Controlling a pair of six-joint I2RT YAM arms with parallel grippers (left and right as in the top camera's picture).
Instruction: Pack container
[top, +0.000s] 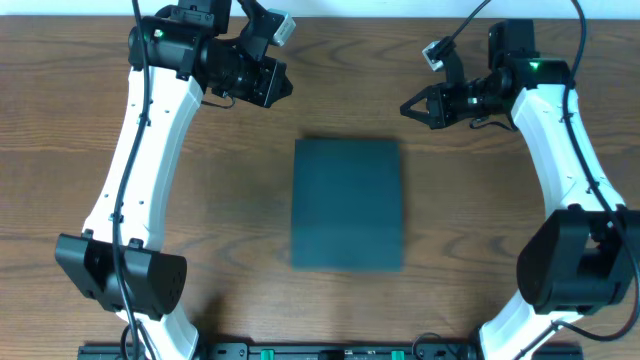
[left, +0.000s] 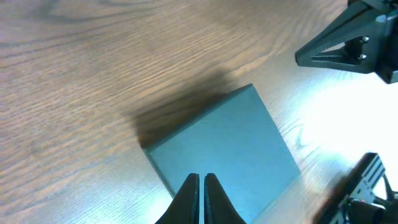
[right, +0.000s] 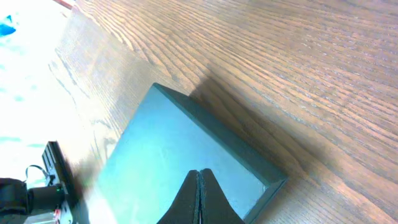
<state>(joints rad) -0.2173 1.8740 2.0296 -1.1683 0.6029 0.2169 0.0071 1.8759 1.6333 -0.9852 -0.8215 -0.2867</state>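
Note:
The container is a dark green-black box lying flat with its lid closed in the middle of the wooden table. It also shows in the left wrist view and the right wrist view. My left gripper hangs above the table beyond the box's far left corner, fingers shut and empty. My right gripper hangs beyond the box's far right corner, fingers shut and empty. Neither touches the box. No snack packets or bars are in view.
The wooden table runs to a white wall at the far edge. The arm bases stand at the front left and front right. The right arm shows in the left wrist view.

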